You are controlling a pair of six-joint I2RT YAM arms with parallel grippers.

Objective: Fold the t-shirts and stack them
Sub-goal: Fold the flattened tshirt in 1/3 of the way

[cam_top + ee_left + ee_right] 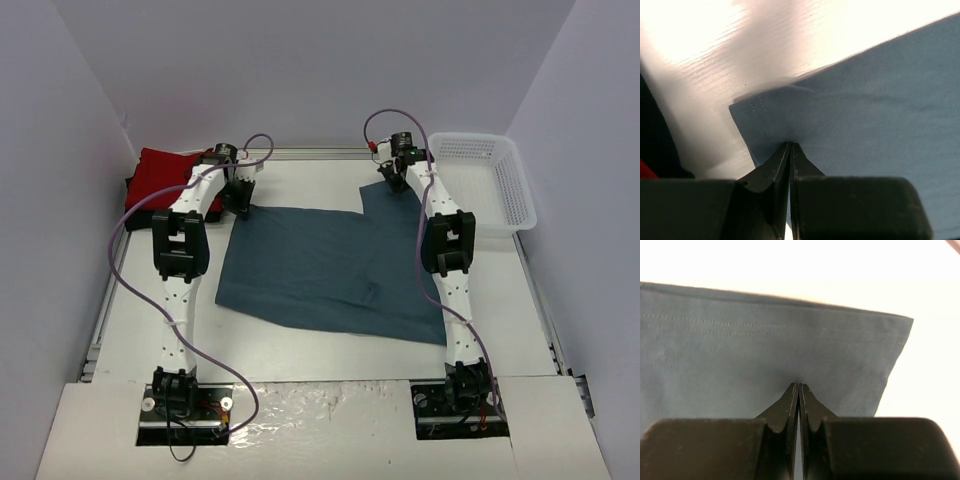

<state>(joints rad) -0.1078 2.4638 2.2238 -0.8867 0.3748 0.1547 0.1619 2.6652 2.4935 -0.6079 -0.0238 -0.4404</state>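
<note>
A teal t-shirt (330,265) lies spread flat across the middle of the table. My left gripper (240,200) is at its far left corner, jaws shut and pinching the hemmed cloth (840,115) at their tips (790,145). At the shirt's far right corner my right gripper (392,183) is shut the same way, its tips (799,385) pressed into the fabric (740,350) just below a stitched hem. A folded red t-shirt (165,172) rests on a black t-shirt (133,190) at the far left.
A white lattice basket (510,190) stands at the far right of the table. Grey walls close in the table on three sides. Purple cables loop beside both arms.
</note>
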